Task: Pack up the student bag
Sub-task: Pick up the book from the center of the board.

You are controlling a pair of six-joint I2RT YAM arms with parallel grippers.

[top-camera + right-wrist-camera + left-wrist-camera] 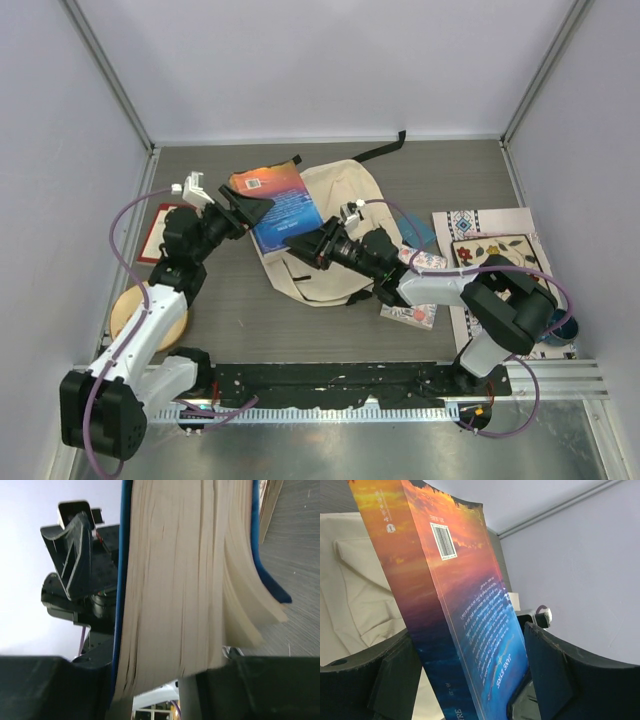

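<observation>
The student bag is a cream fabric backpack lying flat at the table's middle; it also shows in the left wrist view. A thick book with an orange and blue cover is held over the bag's left part. My left gripper is closing on the book's left edge, with the spine and back cover between its jaws. My right gripper is shut on the book's near right corner, with the page edges between its jaws.
A round wooden disc and a red-edged card lie at the left. A patterned cloth with a floral mat, a small patterned booklet and a teal cup lie at the right. A black strap trails behind the bag.
</observation>
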